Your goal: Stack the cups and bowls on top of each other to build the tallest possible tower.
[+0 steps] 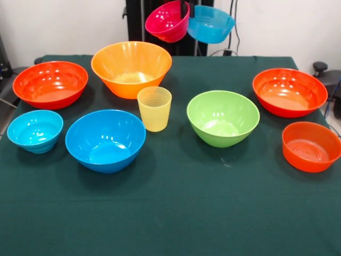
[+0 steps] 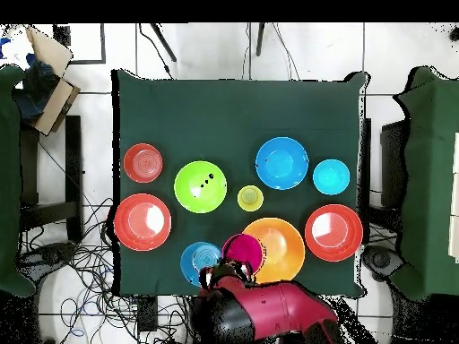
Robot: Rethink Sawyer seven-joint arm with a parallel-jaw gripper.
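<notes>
Table: a table under dark green cloth point(image 1: 170, 218) carries everything except two bowls.
Tower base: we take the large light-orange plastic bowl point(image 1: 131, 66) as the base. It sits empty near the robot-side edge, so nothing is stacked yet.
Mid bowls: a deep blue bowl point(image 1: 105, 140), a lime-green bowl point(image 1: 222, 117) and two wide red-orange bowls point(image 1: 50, 84) point(image 1: 290, 92) stand apart from each other.
Small pieces: a small orange bowl point(image 1: 311, 145), a small cyan bowl point(image 1: 34, 130) and the pale-yellow ridged tumbler point(image 1: 154, 108), upright in front of the base.
Gripper: the gripper point(image 1: 185, 10) hangs between a tilted magenta bowl point(image 1: 168, 21) and a tilted cyan-blue bowl point(image 1: 211, 24), both off the table. It grips both bowls.
Key relation: the base lies just below the magenta bowl, whose rim overlaps it from overhead.
</notes>
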